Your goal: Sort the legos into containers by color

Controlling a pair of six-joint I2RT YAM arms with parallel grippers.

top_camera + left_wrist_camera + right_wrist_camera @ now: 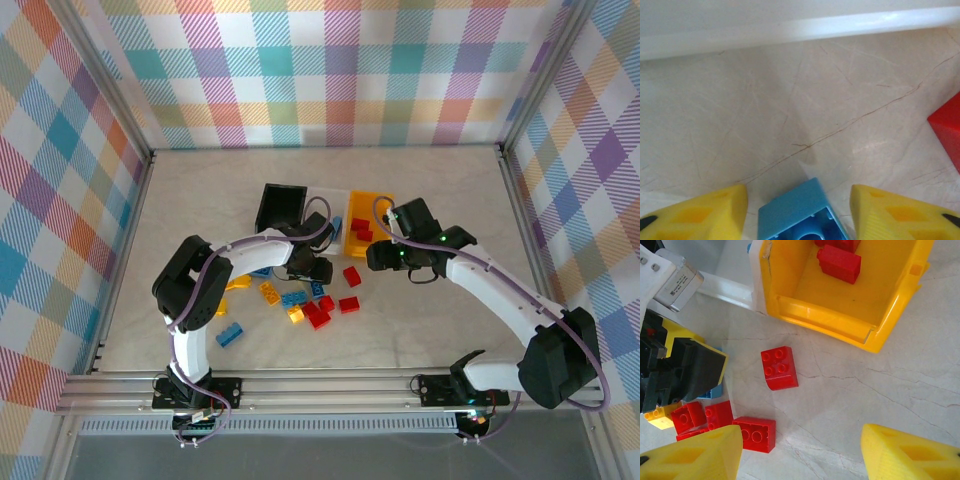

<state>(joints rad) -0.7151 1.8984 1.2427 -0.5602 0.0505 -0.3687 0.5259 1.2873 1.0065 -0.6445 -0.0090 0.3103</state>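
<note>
Left gripper: fingers spread astride a blue brick, with a thin gap on each side, so you're not pinching it yet. The brick sits left of the yellow bin, on its near side, hollow underside facing the wrist. Right gripper: fingers wide apart and empty, hovering just in front of the yellow bin. Two red bricks are inside that bin, and a loose red brick lies just in front of it.

Handling, as a judgement: the bricks are light, rigid and not fragile. The plastic is glossy, so expect some slip. Take the flat opposite side walls low down, not the studs or corners. The tabletop is smooth, pale and marbled with fine cracks, so a nudged brick may skid.
</note>
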